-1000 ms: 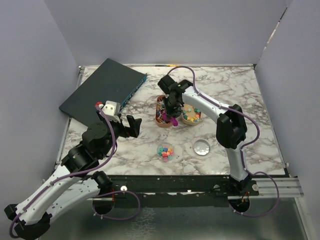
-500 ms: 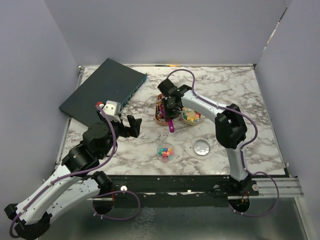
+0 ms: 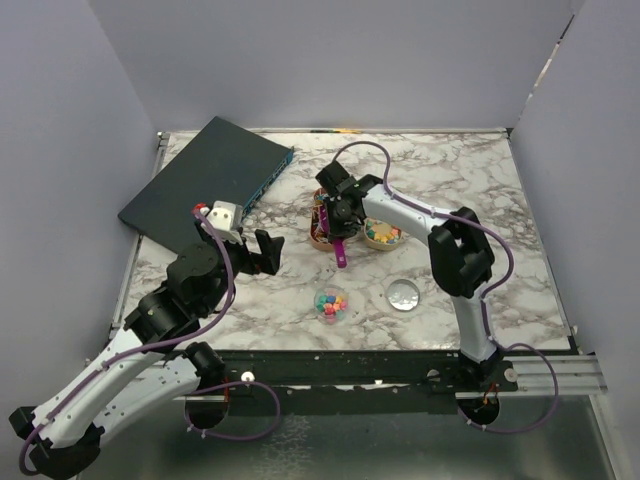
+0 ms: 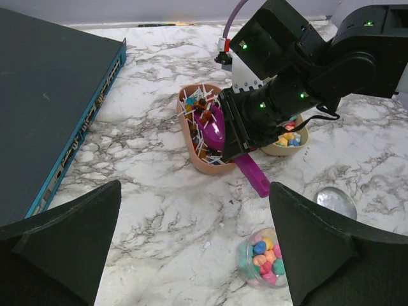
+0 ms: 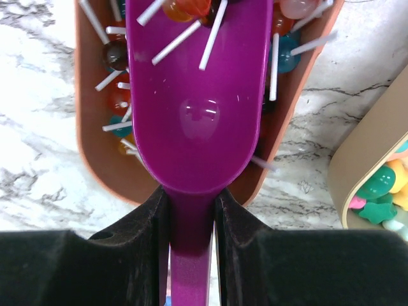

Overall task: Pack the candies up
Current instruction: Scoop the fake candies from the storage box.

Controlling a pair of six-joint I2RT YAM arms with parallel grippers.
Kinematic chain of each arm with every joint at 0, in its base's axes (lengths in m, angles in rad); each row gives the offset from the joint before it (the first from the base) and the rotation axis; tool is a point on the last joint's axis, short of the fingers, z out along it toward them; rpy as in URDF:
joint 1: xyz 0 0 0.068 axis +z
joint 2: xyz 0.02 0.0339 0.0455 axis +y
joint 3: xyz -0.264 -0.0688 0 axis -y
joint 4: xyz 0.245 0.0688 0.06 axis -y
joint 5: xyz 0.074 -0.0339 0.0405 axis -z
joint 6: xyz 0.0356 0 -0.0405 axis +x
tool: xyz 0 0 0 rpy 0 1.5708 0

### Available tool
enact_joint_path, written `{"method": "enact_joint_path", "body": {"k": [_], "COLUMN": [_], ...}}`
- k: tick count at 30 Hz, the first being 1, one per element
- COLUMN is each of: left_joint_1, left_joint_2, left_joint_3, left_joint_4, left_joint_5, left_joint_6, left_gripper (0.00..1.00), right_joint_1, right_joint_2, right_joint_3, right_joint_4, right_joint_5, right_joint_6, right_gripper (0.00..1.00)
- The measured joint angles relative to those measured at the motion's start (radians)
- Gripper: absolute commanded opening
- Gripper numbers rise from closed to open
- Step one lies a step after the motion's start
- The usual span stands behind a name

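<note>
Marble counter [image 3: 470, 190], lilac walls.

Top view: my right end effector [image 3: 342, 225] clamped on purple scoop [image 3: 343, 254] handle. Scoop bowl lies in orange dish [image 3: 314, 230] of stick candies [image 3: 322, 210]. Beige bowl [image 3: 380, 247] just beside. Left end effector [image 3: 262, 252] spread wide, empty, well apart.

Left wrist: clear cup [image 4: 244, 255] part-filled with bright candies [image 4: 264, 254], lid [image 4: 336, 201] near.

Right wrist: scoop nearly empty, few sticks at tip.

My judgement: candies light, hard, prone to roll; sticks tangle. Scoop them, don't pinch.
</note>
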Motion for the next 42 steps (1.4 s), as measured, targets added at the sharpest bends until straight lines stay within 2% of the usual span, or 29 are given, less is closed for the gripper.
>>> {"method": "enact_joint_path", "body": {"k": [9, 20, 29, 42], "left_joint_1": [0.0, 0.0, 0.006, 0.021], "left_joint_2": [0.01, 0.022, 0.042, 0.08], "left_joint_3": [0.0, 0.0, 0.0, 0.0], "left_joint_4": [0.0, 0.0, 0.0, 0.0], "left_joint_5": [-0.001, -0.004, -0.004, -0.003], "left_joint_6": [0.0, 0.0, 0.0, 0.0], "left_gripper": [0.99, 0.99, 0.99, 0.99], "right_joint_1": [0.0, 0.0, 0.0, 0.002], "right_joint_2": [-0.058, -0.115, -0.186, -0.372], "right_joint_3": [-0.141, -0.238, -0.304, -0.425], "right_joint_4": [0.163, 0.262, 0.275, 0.299], "right_joint_5": [0.023, 0.028, 0.043, 0.052], "right_joint_6": [-0.002, -0.017, -0.058, -0.163], "right_gripper": [0.0, 0.0, 0.0, 0.0]}}
